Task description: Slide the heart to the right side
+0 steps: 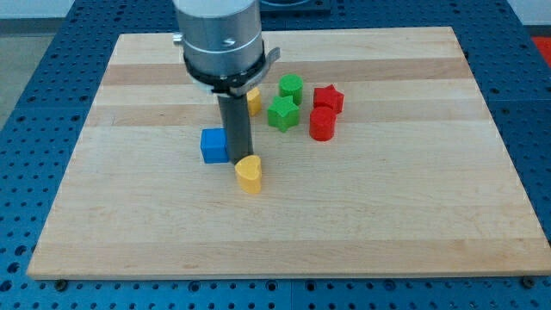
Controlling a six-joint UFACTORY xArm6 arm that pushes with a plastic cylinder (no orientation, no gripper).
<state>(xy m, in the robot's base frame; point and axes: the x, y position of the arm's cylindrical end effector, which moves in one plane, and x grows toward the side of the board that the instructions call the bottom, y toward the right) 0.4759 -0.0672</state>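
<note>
A yellow heart block (249,173) lies near the middle of the wooden board (387,224). My tip (238,160) stands right at the heart's upper left edge, touching or almost touching it. A blue cube (213,145) sits just left of the rod. The rod partly hides a second yellow block (254,102) further up.
A green cylinder-like block (291,87) and a green star (282,113) lie up and right of the rod. A red star (328,99) and a red cylinder (322,124) lie to their right. The arm's grey body (219,39) hangs over the board's top.
</note>
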